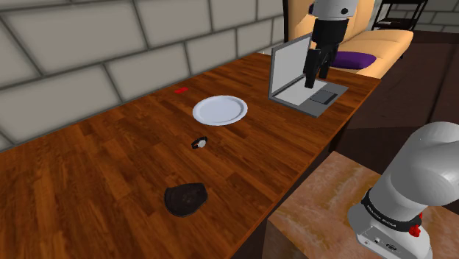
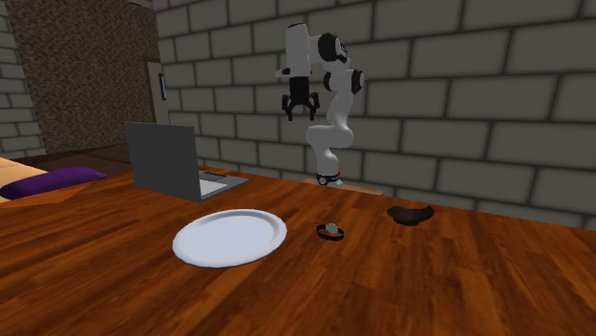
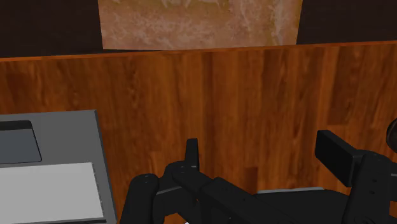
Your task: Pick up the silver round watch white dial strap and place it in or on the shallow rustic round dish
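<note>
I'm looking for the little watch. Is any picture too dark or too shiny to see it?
Shoulder view: evenly lit, the watch stands out on the brown table. Second exterior view: dimmer, soft sheen on the wood, but the watch beside the white plate is plain to see. Wrist view: bright wood, with the black gripper dark against it.

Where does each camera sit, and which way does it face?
Shoulder view: beside the stand, looking down over watch, white dish and laptop; arm base and pincer show.
Second exterior view: across the table, facing the whole arm.
Wrist view: on the hand, looking down at table edge and laptop; open pincer shows.
Both exterior views share watch, dish, laptop.
</note>
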